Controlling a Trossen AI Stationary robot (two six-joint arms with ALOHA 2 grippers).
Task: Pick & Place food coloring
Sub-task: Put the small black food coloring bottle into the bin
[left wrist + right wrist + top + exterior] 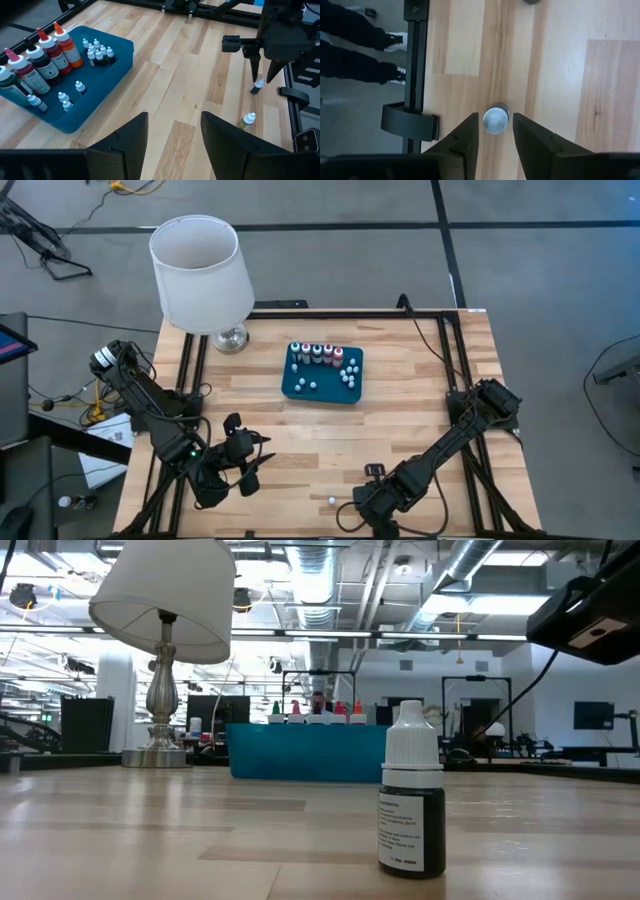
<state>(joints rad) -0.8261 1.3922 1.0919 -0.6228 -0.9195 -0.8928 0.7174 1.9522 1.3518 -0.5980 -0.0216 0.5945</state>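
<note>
A small food coloring bottle with a white cap [495,120] stands upright on the wooden table near its front edge. My right gripper [495,131] points down over it, open, one finger on each side of the cap with a thin gap at each. The left wrist view shows the same gripper [262,80] and bottle [256,86]. A second small bottle [332,501], dark-bodied with a white cap [412,790], stands free just left of it. Larger coloured bottles [316,353] and several tiny white-capped ones stand in the teal tray [300,392]. My left gripper [255,465] waits open at the front left.
A white-shaded lamp [205,275] stands at the far left of the table. A black frame rail [415,75] runs along the table edge beside my right gripper, and a person's legs and shoes [365,45] show on the floor beyond it.
</note>
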